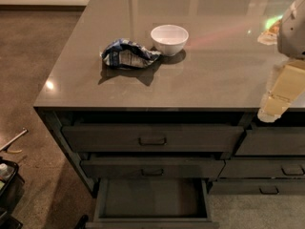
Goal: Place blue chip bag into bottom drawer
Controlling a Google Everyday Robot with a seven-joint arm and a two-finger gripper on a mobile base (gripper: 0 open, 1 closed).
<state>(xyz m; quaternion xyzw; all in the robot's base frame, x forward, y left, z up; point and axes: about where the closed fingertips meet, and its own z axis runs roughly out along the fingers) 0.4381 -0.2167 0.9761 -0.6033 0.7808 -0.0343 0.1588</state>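
The bottom drawer (pixel 152 199) stands pulled open, below and left of the gripper (pixel 272 108), under 2 handled drawers (pixel 152 138). The gripper hangs at the front edge of the countertop (pixel 214 75); it is open. The blue chip bag (pixel 127 55) lies on the countertop, well left of the gripper, just beside the white bowl (pixel 169 38).

blue chip bag (pixel 127 54): dark blue, white/silver panels. bowl (pixel 169 38) white. bottom drawer (pixel 151 198) dark grey. gripper (pixel 270 109) cream, right frame edge.
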